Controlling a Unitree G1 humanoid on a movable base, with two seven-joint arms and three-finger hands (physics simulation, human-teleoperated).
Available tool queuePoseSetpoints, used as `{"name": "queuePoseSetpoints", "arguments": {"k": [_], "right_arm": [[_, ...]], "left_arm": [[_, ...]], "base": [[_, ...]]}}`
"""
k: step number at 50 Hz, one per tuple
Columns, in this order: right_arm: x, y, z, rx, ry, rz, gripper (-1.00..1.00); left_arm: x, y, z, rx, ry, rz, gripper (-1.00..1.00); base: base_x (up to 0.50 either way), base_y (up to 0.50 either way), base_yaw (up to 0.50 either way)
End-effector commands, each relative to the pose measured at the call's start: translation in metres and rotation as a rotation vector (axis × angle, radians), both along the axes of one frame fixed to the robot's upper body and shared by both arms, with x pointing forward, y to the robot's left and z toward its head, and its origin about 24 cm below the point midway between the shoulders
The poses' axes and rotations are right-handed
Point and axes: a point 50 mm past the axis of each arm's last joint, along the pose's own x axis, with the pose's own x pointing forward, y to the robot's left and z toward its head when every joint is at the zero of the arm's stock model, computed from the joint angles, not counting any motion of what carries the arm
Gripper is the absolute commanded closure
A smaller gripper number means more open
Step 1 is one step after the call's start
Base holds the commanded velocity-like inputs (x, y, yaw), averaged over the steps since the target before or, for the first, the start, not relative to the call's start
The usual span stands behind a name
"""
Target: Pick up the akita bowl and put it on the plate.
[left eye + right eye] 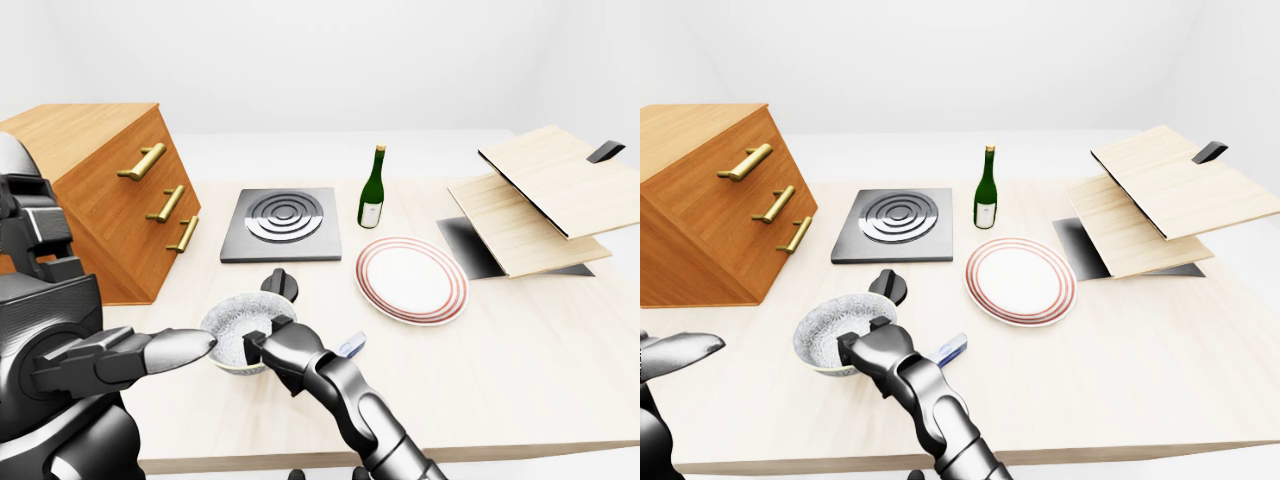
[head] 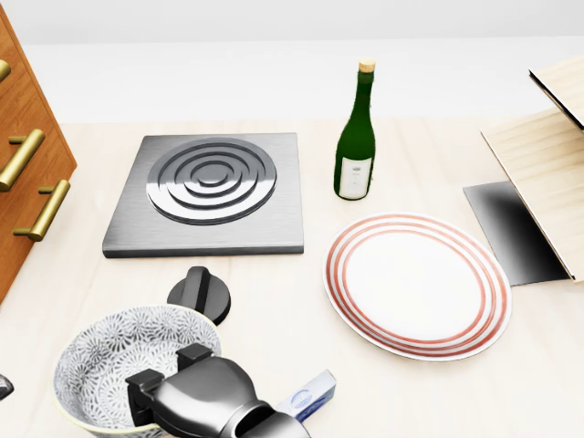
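Pale wooden table (image 2: 274,301) — right hand (image 2: 196,397) has its fingers clamped on the akita bowl (image 2: 119,356) rim, striped plate (image 2: 417,285) to their right; left hand (image 1: 140,358) spread, empty

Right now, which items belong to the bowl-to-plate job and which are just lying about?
Job: akita bowl, plate, right hand gripping the bowl's rim.
Lying about: wine bottle, burner, black knob, drawer cabinet, wooden boards, small blue box.
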Motion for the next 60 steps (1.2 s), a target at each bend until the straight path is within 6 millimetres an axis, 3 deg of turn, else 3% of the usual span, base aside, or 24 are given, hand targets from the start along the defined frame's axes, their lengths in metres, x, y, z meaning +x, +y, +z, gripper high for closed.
{"name": "queuePoseSetpoints", "arguments": {"k": [1, 22, 30, 45, 55, 60], "right_arm": [[-0.003, 0.0, 0.001, -0.052, -0.041, 0.007, 1.0], [-0.002, 0.005, 0.005, -0.047, -0.101, 0.007, 1.0], [0.011, 0.003, 0.035, -0.025, -0.301, -0.037, 1.0], [0.018, -0.003, 0.095, 0.101, -0.523, -0.104, 1.0], [0.021, -0.007, 0.099, 0.1, -0.548, -0.124, 1.0], [0.033, -0.012, 0.106, 0.093, -0.592, -0.158, 1.0]], "left_arm": [[0.0, -0.001, -0.002, 0.004, 0.015, -0.01, -1.0], [0.0, -0.002, -0.003, 0.013, 0.018, -0.011, -1.0], [0.0, -0.002, -0.002, 0.013, 0.017, -0.011, -1.0], [0.001, -0.003, -0.004, 0.016, 0.031, -0.015, -1.0], [0.0, -0.002, -0.003, 0.016, 0.019, -0.01, -1.0], [0.0, -0.002, -0.002, 0.015, 0.018, -0.01, -1.0]], "base": [[0.0, 0.0, 0.0], [0.0, 0.0, 0.0], [0.0, 0.0, 0.0], [0.0, 0.0, 0.0], [0.0, 0.0, 0.0], [0.0, 0.0, 0.0]]}}
